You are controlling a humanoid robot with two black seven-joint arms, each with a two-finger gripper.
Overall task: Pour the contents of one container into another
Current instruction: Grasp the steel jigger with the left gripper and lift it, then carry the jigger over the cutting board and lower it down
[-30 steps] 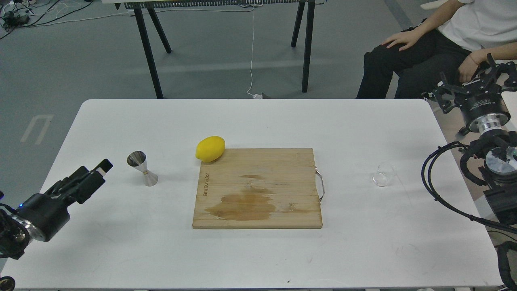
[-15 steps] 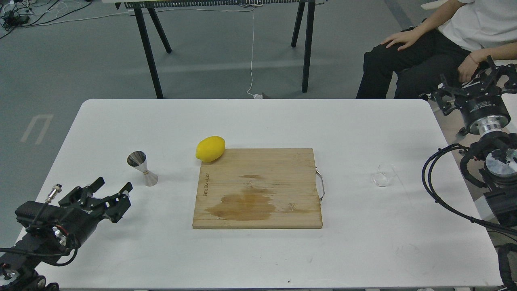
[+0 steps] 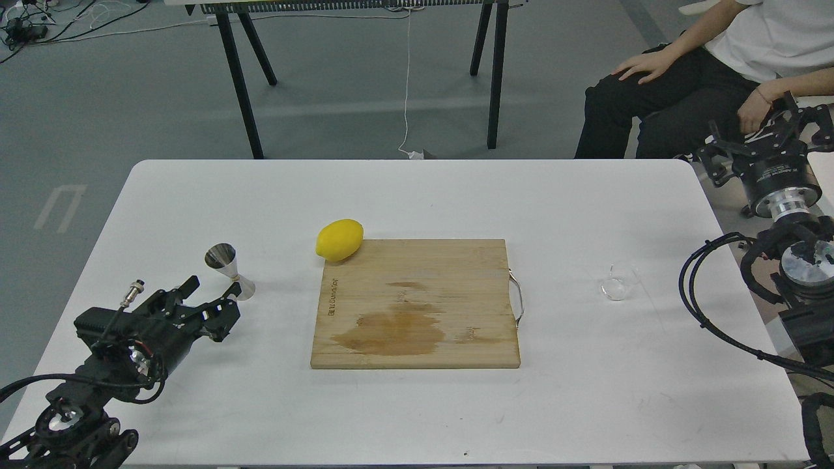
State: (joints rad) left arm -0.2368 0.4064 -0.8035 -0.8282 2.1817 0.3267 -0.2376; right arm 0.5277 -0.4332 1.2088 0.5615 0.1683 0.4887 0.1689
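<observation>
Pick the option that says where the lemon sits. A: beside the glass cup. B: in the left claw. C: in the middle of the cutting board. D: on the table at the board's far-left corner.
D: the lemon lies on the white table against the far-left corner of the wooden cutting board.

The left arm reaches in low from the lower left, its gripper [image 3: 212,305] spread open. The right arm stands raised at the right edge, its gripper [image 3: 762,133] splayed open too.
</observation>
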